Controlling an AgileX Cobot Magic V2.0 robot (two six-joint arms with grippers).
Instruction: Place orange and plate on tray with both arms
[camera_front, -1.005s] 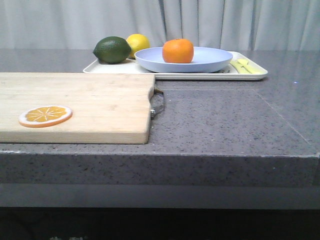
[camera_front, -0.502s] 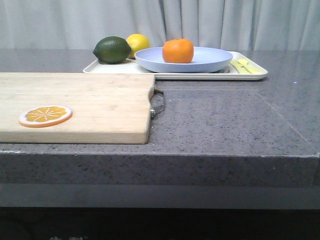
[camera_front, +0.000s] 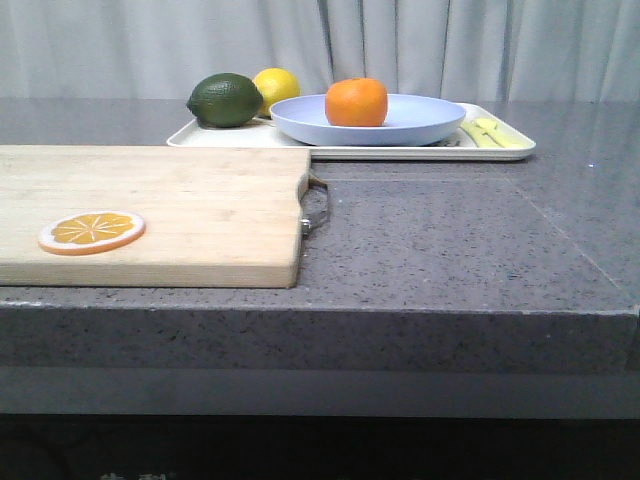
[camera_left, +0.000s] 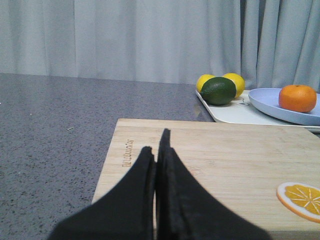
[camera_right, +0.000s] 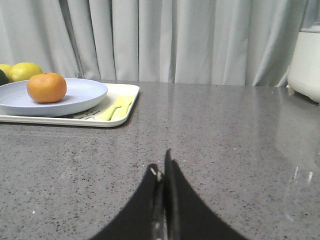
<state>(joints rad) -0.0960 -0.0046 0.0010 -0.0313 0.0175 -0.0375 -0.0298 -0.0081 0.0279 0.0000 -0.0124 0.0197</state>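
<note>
The orange (camera_front: 356, 102) sits in the pale blue plate (camera_front: 420, 122), which rests on the cream-white tray (camera_front: 500, 152) at the back of the table. All three also show in the left wrist view: orange (camera_left: 297, 98), plate (camera_left: 265, 100), tray (camera_left: 230, 114). They show in the right wrist view too: orange (camera_right: 46, 87), plate (camera_right: 85, 92), tray (camera_right: 127, 107). My left gripper (camera_left: 156, 145) is shut and empty above the wooden cutting board (camera_left: 225, 165). My right gripper (camera_right: 161, 165) is shut and empty over bare counter, well short of the tray. Neither gripper shows in the front view.
A dark green avocado (camera_front: 225, 100) and a yellow lemon (camera_front: 277, 86) sit on the tray's left end, yellow-green cutlery (camera_front: 488, 131) on its right end. An orange slice (camera_front: 92, 232) lies on the cutting board (camera_front: 200, 210). A white appliance (camera_right: 307, 62) stands far right.
</note>
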